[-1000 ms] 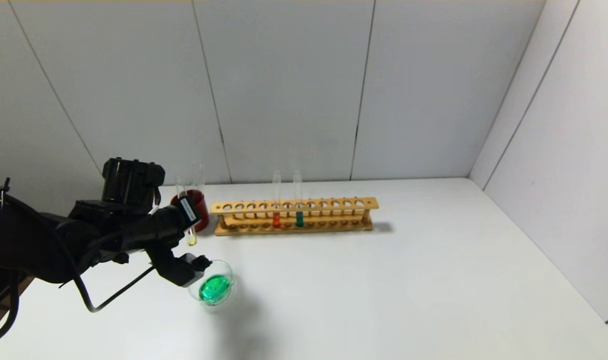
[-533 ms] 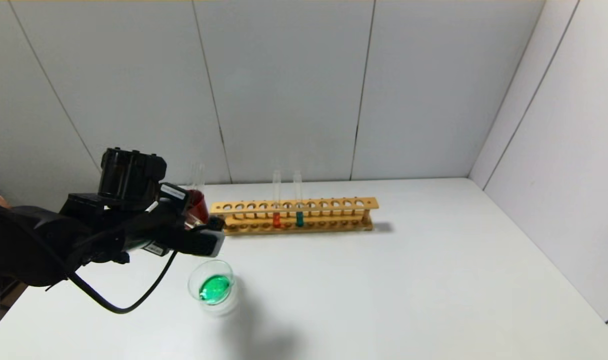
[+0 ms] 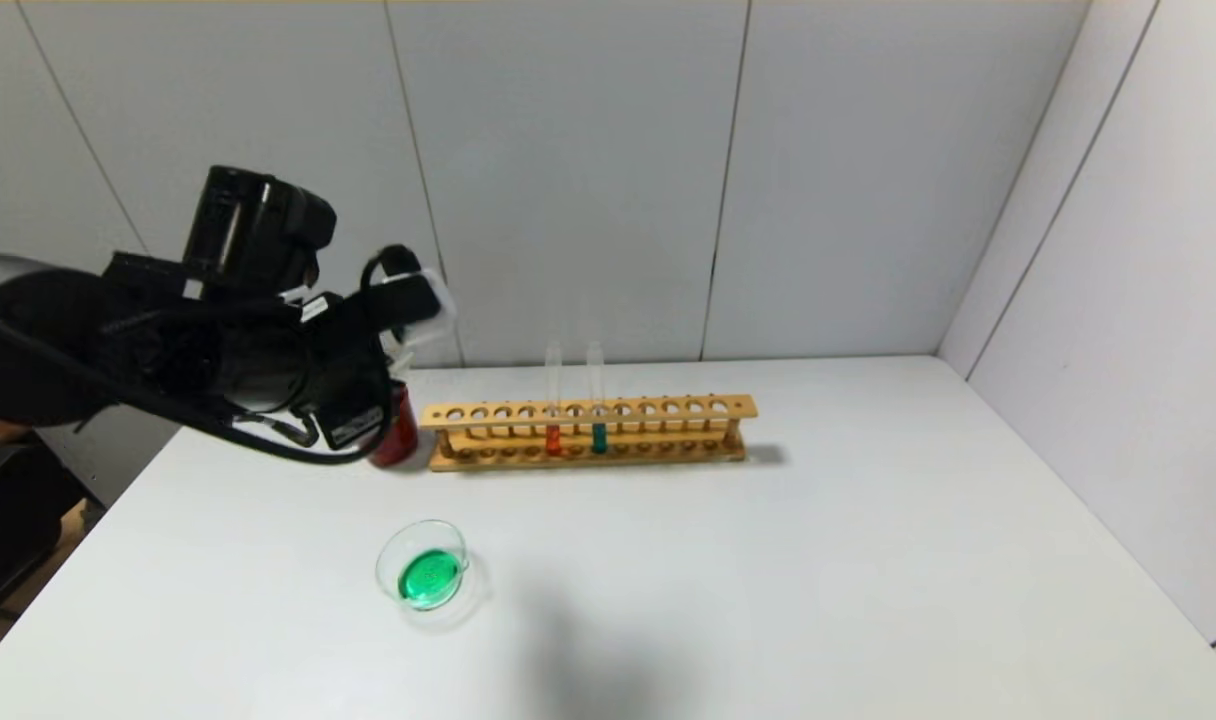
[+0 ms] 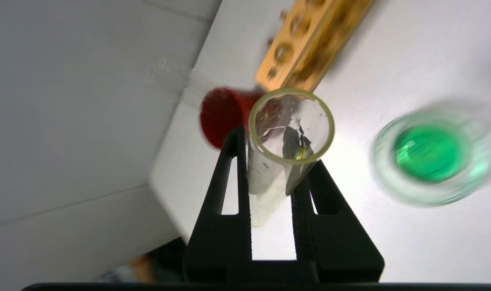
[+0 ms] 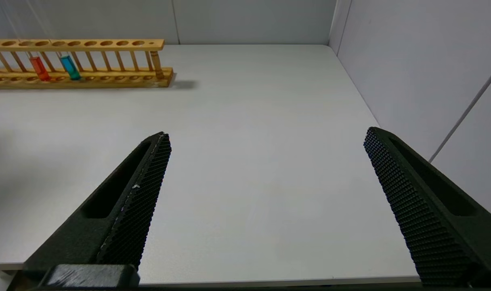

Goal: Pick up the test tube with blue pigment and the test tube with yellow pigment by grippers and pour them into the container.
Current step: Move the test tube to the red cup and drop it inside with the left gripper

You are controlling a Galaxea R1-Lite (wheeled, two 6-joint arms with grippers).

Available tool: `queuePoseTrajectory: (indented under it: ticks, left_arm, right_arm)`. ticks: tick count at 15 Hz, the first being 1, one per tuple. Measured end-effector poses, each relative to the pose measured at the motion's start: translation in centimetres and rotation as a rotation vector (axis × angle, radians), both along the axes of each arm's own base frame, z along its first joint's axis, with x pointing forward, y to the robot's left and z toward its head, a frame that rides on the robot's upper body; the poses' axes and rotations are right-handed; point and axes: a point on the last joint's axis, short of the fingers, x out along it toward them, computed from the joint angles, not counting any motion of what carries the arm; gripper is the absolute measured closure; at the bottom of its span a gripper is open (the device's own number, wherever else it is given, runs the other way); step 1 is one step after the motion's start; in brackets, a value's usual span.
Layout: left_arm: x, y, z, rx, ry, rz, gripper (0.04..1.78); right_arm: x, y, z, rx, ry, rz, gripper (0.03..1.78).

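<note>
1. The left gripper has been raised off the dish; between its jaws the yellow tube is clamped, nearly emptied.
2. Green liquid in the dish suggests both pigments are poured.
3. The right gripper is held wide, empty.

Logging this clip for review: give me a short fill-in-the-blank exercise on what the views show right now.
1. The liquid in the container is ____.
2. The left gripper is shut on a clear ____.
3. The wooden rack holds ____ tubes.
4. The right gripper has its jaws ____ above the table.

Missing words: green; test tube; two; open
</note>
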Motion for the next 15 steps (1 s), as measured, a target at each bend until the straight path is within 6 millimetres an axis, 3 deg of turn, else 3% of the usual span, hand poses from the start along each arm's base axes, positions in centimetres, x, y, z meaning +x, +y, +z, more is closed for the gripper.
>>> queuePoseTrajectory:
  ticks: [3, 7, 10, 15]
  left_arm:
    - [0.5, 1.8, 2.6, -0.382, 0.054, 0.039, 1.49]
    - [2.6, 5.8, 4.0, -0.697, -0.113, 0.204, 1.49]
    - [4.1, 8.7, 3.4, -0.748, -0.185, 0.294, 1.49]
    - [6.6, 10.7, 1.0, -0.847, -0.169, 0.408, 1.49]
  right_arm:
    - [0.0, 0.0, 0.0, 0.000, 0.000, 0.000, 0.06]
    - [0.0, 0.0, 0.0, 0.000, 0.000, 0.000, 0.06]
    - [0.0, 0.0, 0.0, 0.000, 0.000, 0.000, 0.06]
    - [0.0, 0.0, 0.0, 0.000, 0.000, 0.000, 0.06]
